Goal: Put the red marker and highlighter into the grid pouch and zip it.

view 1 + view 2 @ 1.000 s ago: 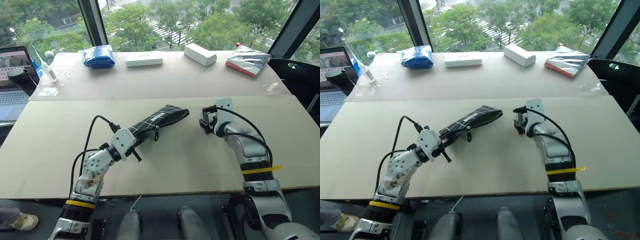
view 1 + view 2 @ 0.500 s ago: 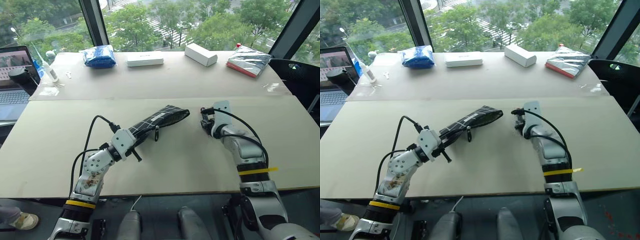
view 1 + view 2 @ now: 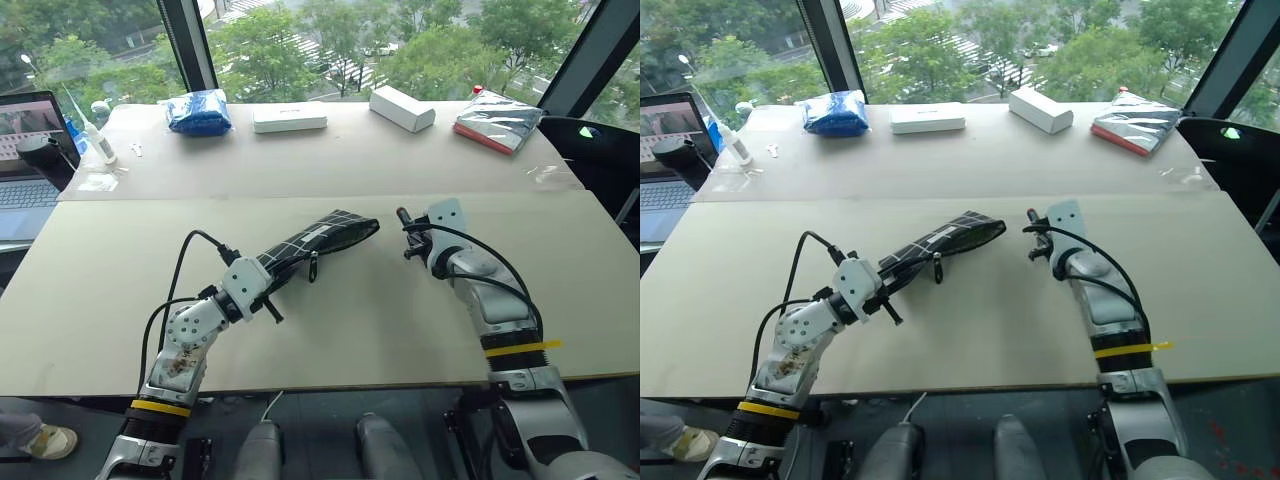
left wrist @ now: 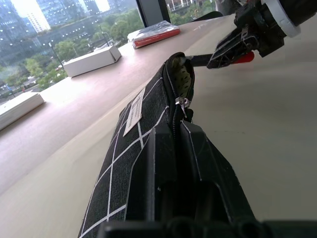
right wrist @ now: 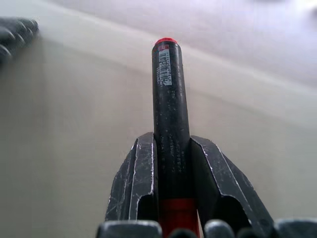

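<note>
The right pincer (image 5: 171,191) was clamped on the red marker (image 5: 169,114), its two scuffed black fingers (image 5: 136,186) pressing the slim round barrel from either side. The marker's black half stuck out past the fingertips, bearing a small printed label and a red end, while its bright red half sat back between the fingers. It was held above the pale, matte counter (image 3: 350,320), just beside the open end of the grid pouch (image 3: 320,238).

The left pincer (image 4: 173,148) was closed on the grid pouch along its zipper edge, holding it off the counter. The pouch was flat black fabric crossed by thin white lines, with a small white label (image 4: 133,111) on its side. Its mouth gaped, showing a light-green dotted lining inside, beside the metal zipper slider (image 4: 182,103).
</note>
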Robot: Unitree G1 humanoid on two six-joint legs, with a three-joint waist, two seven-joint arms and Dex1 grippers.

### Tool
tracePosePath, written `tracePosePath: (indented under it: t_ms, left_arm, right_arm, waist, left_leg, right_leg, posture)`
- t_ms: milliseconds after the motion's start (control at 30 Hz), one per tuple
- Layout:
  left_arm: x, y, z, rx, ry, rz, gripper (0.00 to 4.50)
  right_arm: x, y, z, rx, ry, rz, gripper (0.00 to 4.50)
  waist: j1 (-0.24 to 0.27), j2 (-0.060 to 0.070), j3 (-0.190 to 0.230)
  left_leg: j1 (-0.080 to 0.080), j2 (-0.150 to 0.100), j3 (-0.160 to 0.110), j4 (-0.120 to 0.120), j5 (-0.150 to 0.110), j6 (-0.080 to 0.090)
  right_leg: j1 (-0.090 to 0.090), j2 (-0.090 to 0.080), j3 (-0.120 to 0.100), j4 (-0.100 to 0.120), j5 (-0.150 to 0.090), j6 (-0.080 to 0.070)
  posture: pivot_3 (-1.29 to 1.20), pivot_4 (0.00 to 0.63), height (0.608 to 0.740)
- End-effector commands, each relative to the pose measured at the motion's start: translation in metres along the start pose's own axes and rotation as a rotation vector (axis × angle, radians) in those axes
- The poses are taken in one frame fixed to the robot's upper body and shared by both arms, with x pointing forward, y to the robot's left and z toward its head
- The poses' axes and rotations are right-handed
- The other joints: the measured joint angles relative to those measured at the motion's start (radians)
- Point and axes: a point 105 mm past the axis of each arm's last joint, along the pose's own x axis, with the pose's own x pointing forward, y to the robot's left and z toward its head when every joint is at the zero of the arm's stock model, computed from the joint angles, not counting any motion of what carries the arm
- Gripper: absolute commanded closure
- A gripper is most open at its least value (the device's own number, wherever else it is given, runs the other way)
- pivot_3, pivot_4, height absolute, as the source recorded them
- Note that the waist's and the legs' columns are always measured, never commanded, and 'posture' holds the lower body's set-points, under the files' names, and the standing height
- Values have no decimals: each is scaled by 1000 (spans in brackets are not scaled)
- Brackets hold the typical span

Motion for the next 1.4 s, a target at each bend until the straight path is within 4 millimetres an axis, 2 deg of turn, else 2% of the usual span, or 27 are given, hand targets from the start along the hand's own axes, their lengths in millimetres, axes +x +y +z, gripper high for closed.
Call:
tracePosePath:
  t_ms: [33,167,333,600,800,967,1067,1400]
  left_arm:
    - [2,3,15,27,-54,-9,4500]
    - [4,1,16,23,-65,-26,4500]
    - [7,0,18,21,-74,-31,4500]
    - [10,-2,19,16,-84,-43,4500]
    - [10,-2,19,20,-84,-50,4500]
    - [9,-1,19,23,-83,-47,4500]
    - [9,-1,19,23,-82,-46,4500]
    - [11,-3,18,15,-81,-69,4500]
  right_arm:
    - [-28,1,61,-420,-314,158,3929]
    - [-48,3,43,-650,-287,346,3929]
    - [-64,9,45,-684,-315,471,3929]
    - [-56,26,47,-753,-350,506,3929]
    - [-57,36,39,-798,-345,566,3929]
    - [-53,24,29,-866,-307,548,3929]
    - [-49,23,25,-890,-292,547,3929]
    - [-31,46,35,-977,-348,601,3929]
  waist:
    - [2,0,0]
    - [2,-1,0]
    - [-1,-1,0]
    - [3,-1,0]
    - [10,-1,0]
    - [12,-1,0]
    - [13,-1,0]
    - [12,-1,0]
  left_leg:
    - [0,0,0,0,0,0]
    - [1,1,0,-1,0,0]
    - [1,0,0,0,0,0]
    - [1,0,0,0,0,0]
    - [1,0,0,0,0,0]
    - [1,0,0,1,0,0]
    - [2,0,0,0,0,0]
    - [2,0,0,0,0,0]
  right_leg:
    - [0,0,0,0,0,0]
    - [2,0,-1,-2,0,0]
    - [2,0,0,-2,0,0]
    - [2,0,0,-2,0,0]
    - [2,0,0,-1,0,0]
    - [2,0,0,-1,0,0]
    - [2,0,0,-1,0,0]
    - [2,0,0,-1,0,0]
  posture:
    - [0,150,740]
    - [0,150,740]
    - [0,150,740]
    - [0,150,740]
    - [0,150,740]
    - [0,150,740]
    - [0,150,740]
    - [0,150,740]
